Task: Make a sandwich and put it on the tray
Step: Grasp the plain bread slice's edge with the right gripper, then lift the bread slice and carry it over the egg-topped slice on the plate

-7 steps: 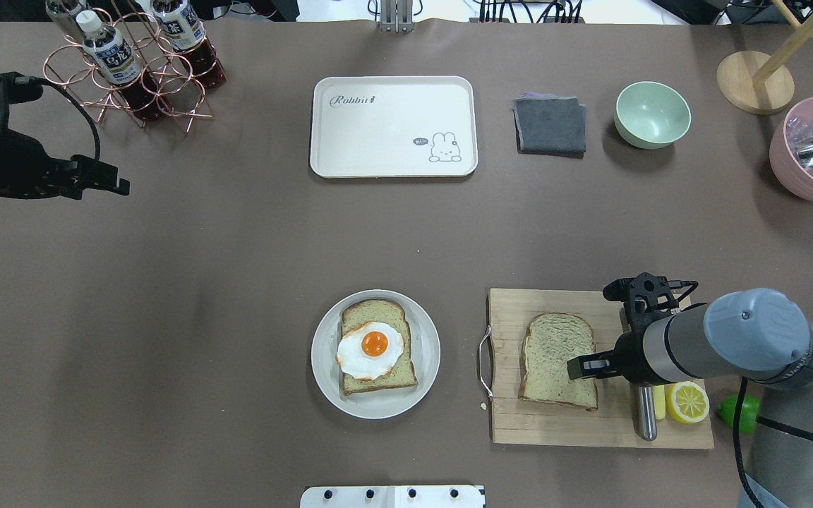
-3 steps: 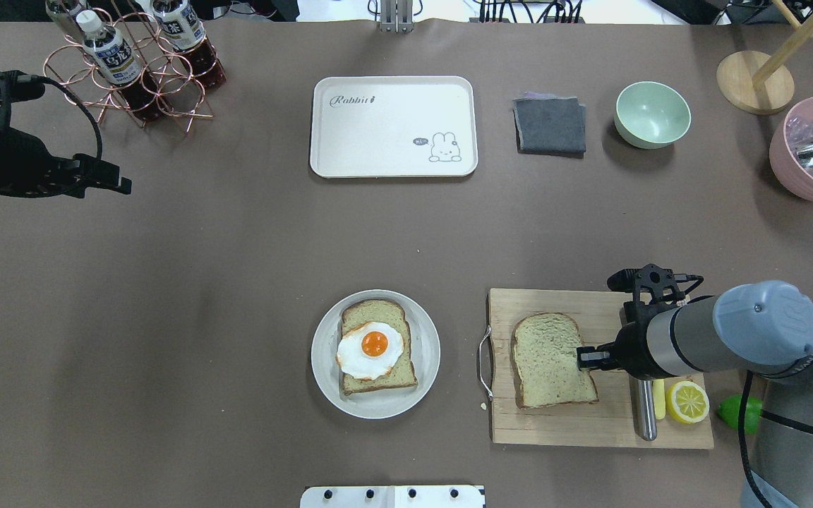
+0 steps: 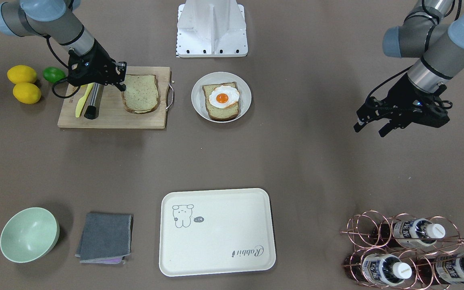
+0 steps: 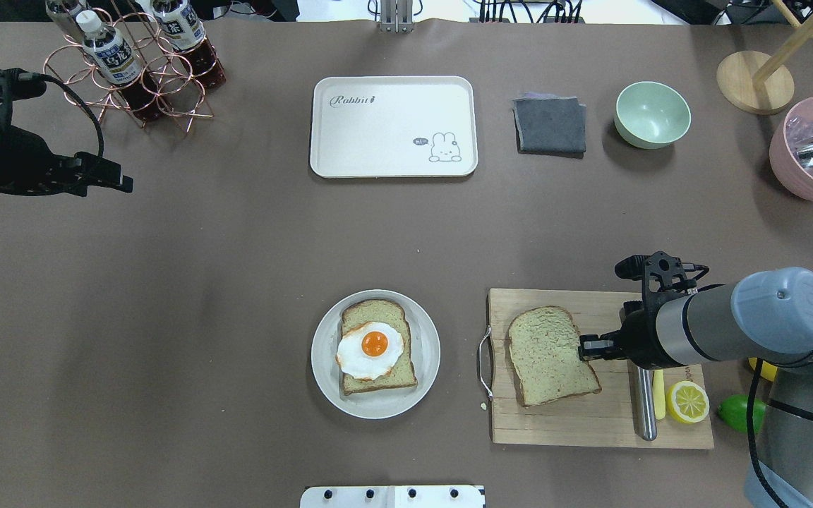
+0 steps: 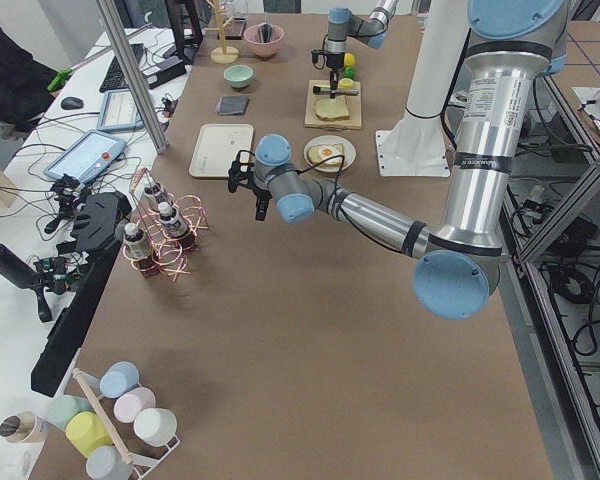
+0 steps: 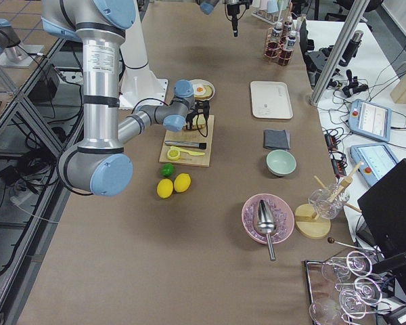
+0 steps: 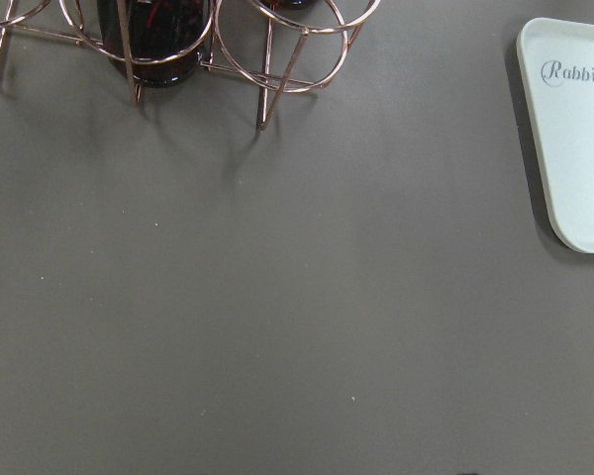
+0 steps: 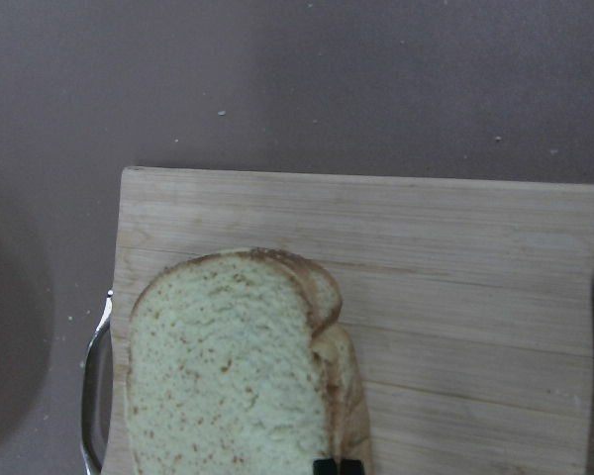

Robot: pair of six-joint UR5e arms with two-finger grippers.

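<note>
1. Overhead exterior view: the sandwich is not put together yet. One slice of bread (image 4: 378, 310) lies on the white plate (image 4: 320, 353) with the fried egg (image 4: 371, 347) on top. It looks like it is waiting for its lid.
2. The other slice (image 4: 551, 356) is on the wooden board (image 4: 590, 423), just beside the plate. I think this one is the lid.
3. The right claw (image 4: 583, 348) is at the edge of that slice nearest its arm. In the right wrist view, its two tips are close together and pinch the crust.
4. I guess it holds the slice by the edge so the flat face is free to land on the egg.
5. The pinched edge looks a bit raised off the board, but I cannot be sure.
6. The tray (image 4: 392, 127) sits on the far side of the table, well apart from the plate and the board. No bread is on it yet. It is the last stop for the sandwich.
7. The left claw (image 3: 370, 129) hangs over the brown table near the bottle rack (image 4: 131, 77). Its fingers are spread and hold nothing. I think it is parked there so the right arm has room.
8. Bread is soft. With such a small pinch, it may bend or slip on the way to the plate.
</note>
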